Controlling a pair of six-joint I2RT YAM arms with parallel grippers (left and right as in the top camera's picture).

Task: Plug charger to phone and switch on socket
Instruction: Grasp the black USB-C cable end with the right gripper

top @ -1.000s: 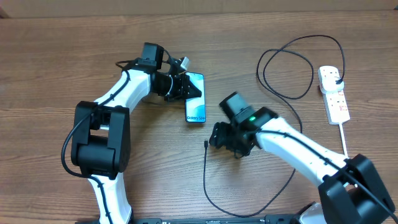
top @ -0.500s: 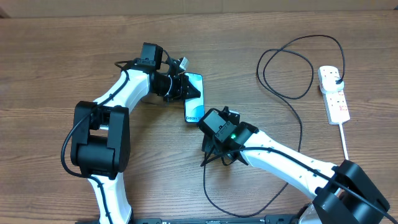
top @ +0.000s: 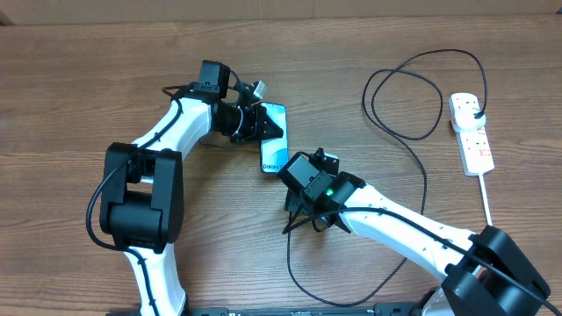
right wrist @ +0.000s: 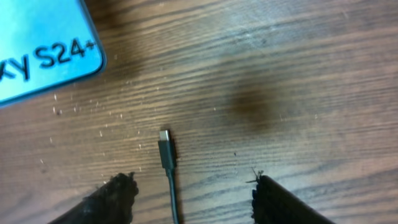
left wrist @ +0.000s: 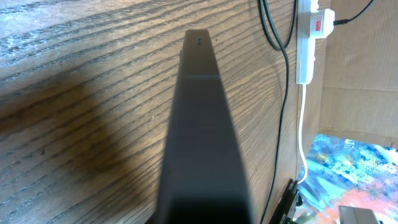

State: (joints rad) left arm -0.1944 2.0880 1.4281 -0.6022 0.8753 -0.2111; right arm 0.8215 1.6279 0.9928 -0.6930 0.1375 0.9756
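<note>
overhead: the phone [top: 276, 151] lies screen-up near the middle of the table [top: 70, 79], its long axis running away from the robot. the left gripper [top: 253, 123] sits at the phone's far end, clamped tight. it looks to be pinching the phone, though the contact itself is hidden. the right gripper [top: 300, 213] hangs just beside the phone's near end, over the free end of the charger [top: 289, 259]. the socket [top: 471, 133] lies well apart, toward the right edge.

left wrist: the phone is a dark slab stretching straight away from the camera, with the socket beyond it.

right wrist: the jaws are spread wide and grip nothing. the tip [right wrist: 165, 138] lies on the wood between the fingers and just ahead, its long axis in line with the reach. the phone's near corner lies ahead and to the view's left, near but apart. the right arm is the nearer one, so the grasp should fall almost straight down.
</note>
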